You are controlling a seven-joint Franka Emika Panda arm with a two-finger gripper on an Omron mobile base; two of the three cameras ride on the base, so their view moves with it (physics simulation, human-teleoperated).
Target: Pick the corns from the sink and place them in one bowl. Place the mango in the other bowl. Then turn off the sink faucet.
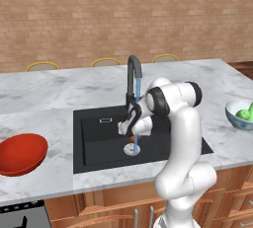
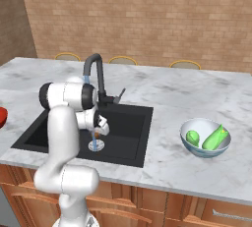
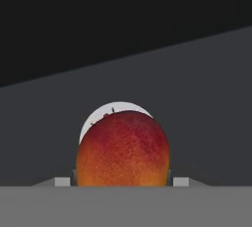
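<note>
Two bowls flank the black sink (image 1: 99,140), and each base camera favours a different one. Farthest left on the marble counter (image 1: 49,98), the left base view shows the whole wide red bowl (image 1: 21,154), with nothing in it; the right base view catches just a red sliver of it at its left edge. Moving right, the sink sits under the dark gooseneck faucet (image 1: 132,76), from which a thin blue stream of water (image 1: 136,123) falls to the round silver drain (image 1: 132,149). The right base view adds the faucet's thin lever handle (image 2: 119,95) sticking out to the side. Down in the basin the gripper (image 1: 129,134) hangs just above the drain, with a spot of orange showing at its tips. The hand view makes that plain: the orange-red mango (image 3: 123,150) shows between the two open fingertips, neither touching its sides, the drain's pale disc peeking out behind it. Farthest right stands the pale white-blue bowl (image 2: 205,137); the right base view looks into it and shows both green corns (image 2: 215,137) lying inside, while the left base view cuts it at the frame edge.
</note>
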